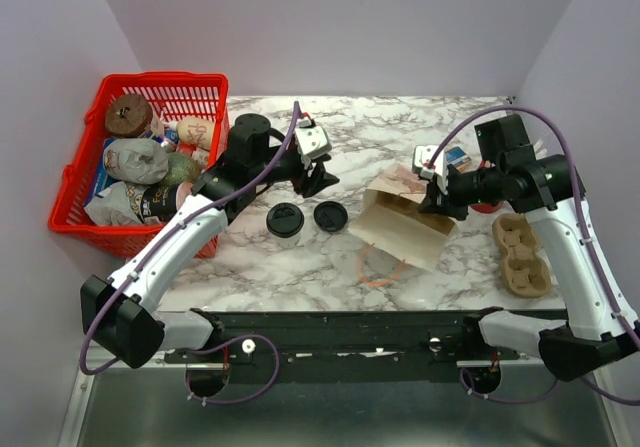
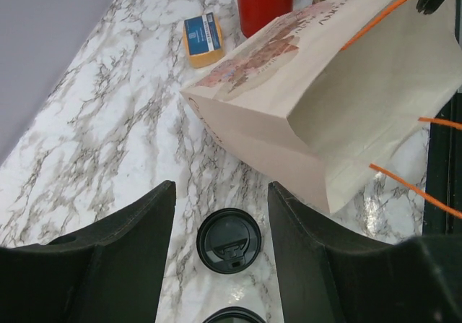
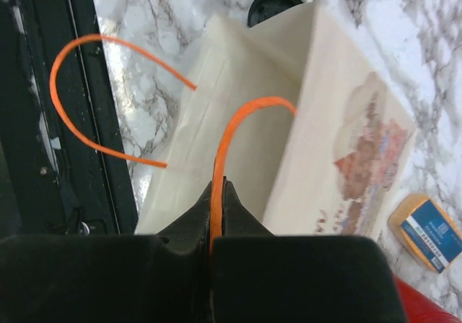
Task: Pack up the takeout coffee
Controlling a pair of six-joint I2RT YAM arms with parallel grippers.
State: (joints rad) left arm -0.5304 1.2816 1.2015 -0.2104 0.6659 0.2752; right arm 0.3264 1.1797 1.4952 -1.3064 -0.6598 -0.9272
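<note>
Two round black lids stand side by side on the marble table. The left one (image 1: pixel 285 219) looks larger and taller, so I take it for the takeout coffee, and its cup shows under the lid. It shows only at the bottom edge of the left wrist view (image 2: pixel 234 316). The right one (image 1: pixel 331 215) looks like a loose flat lid (image 2: pixel 229 240). My left gripper (image 1: pixel 320 179) is open and empty above them (image 2: pixel 220 186). The paper bag (image 1: pixel 405 225) lies on its side with its mouth open (image 2: pixel 361 99). My right gripper (image 1: pixel 432 202) is shut on one orange bag handle (image 3: pixel 216 186).
A red basket (image 1: pixel 75 192) full of groceries stands at the left. A cardboard cup carrier (image 1: pixel 520 255) lies at the right. A red cup (image 2: pixel 263 1) and a yellow and blue packet (image 2: pixel 203 39) sit behind the bag. The bag's other orange handle (image 3: pixel 72 99) hangs near the black front rail.
</note>
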